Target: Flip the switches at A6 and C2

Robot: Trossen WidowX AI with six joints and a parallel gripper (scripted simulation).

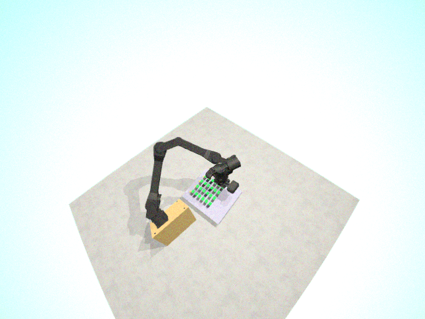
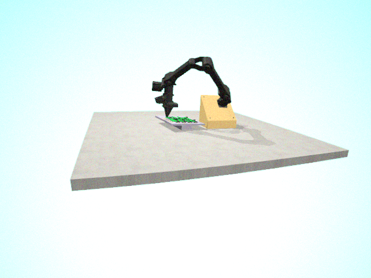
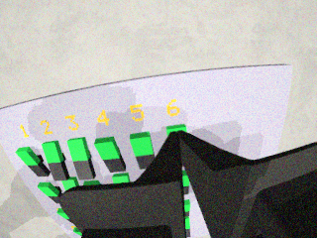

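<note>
Lilac panel [image 1: 219,209] with rows of green-and-grey switches, lying on the grey tabletop [image 1: 240,260] just beside the tan base [image 1: 173,222]. The pincer [image 3: 181,141], closed on nothing, points down at the panel's far row, its tip at the switch [image 3: 176,130] under the printed 6. Contact cannot be judged.
</note>
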